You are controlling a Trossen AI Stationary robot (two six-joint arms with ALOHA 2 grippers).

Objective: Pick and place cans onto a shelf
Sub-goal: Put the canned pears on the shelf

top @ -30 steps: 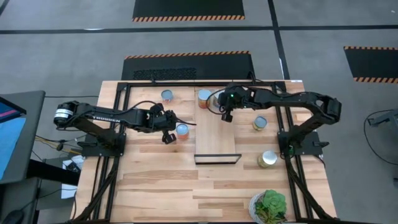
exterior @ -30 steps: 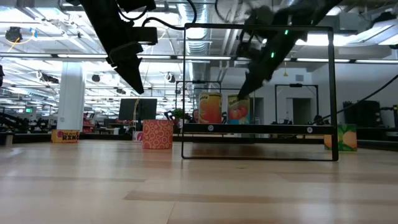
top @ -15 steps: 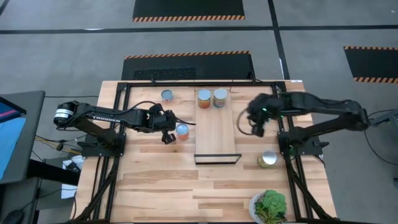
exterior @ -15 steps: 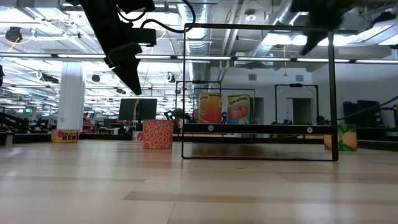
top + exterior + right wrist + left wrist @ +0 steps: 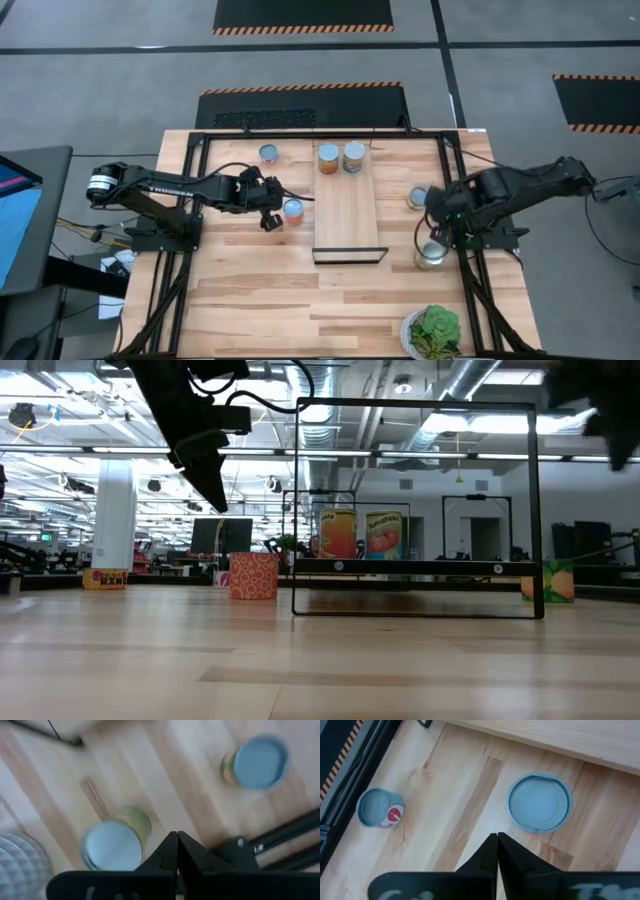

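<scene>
On the shelf (image 5: 347, 212), two silver-topped cans (image 5: 340, 157) stand side by side.

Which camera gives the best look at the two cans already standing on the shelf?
The low view: the two cans stand side by side on the shelf with their orange and red labels facing the camera. The high view shows only their silver tops at the shelf's far end. Neither wrist view shows them.

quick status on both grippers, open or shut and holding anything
Left gripper: shut, holding nothing, above the table near a can.
Right gripper: shut, holding nothing, above the two cans right of the shelf.
</scene>
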